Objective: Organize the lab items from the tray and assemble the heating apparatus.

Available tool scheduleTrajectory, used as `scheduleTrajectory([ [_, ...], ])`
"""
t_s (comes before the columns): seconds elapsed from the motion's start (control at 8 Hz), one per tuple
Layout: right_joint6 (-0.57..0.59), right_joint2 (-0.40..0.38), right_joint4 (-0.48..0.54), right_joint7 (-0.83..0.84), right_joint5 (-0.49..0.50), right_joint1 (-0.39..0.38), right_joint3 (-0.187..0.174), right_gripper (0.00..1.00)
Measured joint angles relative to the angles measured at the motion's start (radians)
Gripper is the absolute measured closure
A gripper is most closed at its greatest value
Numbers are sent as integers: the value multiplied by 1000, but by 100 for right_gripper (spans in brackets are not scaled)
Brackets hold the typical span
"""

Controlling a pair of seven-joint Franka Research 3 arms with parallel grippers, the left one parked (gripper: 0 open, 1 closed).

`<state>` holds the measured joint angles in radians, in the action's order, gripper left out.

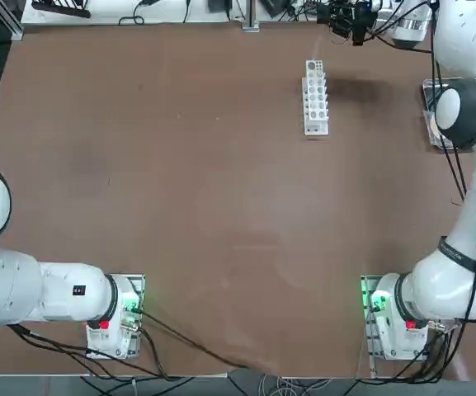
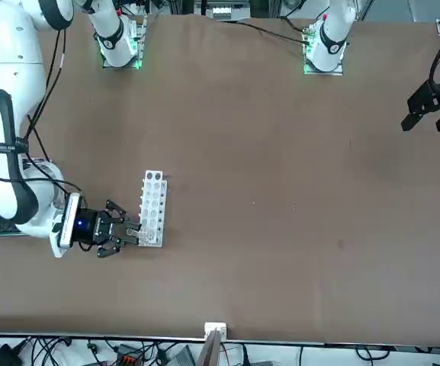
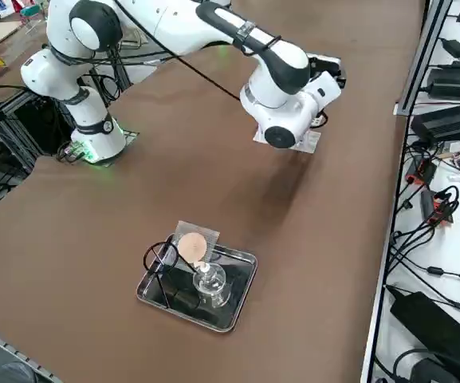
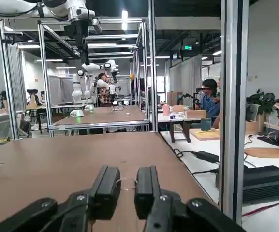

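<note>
The right claw [image 2: 134,233] lies level well above the brown surface [image 2: 281,191], fingers a narrow gap apart, gripping something, tips beside the white many-holed tube rack [image 2: 153,207]. The shiny rectangular metal tray [image 3: 198,289], holding clear glass burner bottle [image 3: 210,282], black wire ring tripod [image 3: 163,257] and grey mesh pad [image 3: 192,244], sits well apart.

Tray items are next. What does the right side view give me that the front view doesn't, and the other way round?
Only the right side view: the tray with the glass burner, the black wire tripod and the mesh pad all in it. Only the front view: the right hand, raised at one end of the white tube rack. Both: the right arm reaching out over the brown table.
</note>
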<state>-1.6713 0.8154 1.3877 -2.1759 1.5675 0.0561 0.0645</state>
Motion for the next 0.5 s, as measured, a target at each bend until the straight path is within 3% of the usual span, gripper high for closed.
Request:
scheduleTrajectory([
  [0.5,2,0,0,-8,0,0,0,78],
])
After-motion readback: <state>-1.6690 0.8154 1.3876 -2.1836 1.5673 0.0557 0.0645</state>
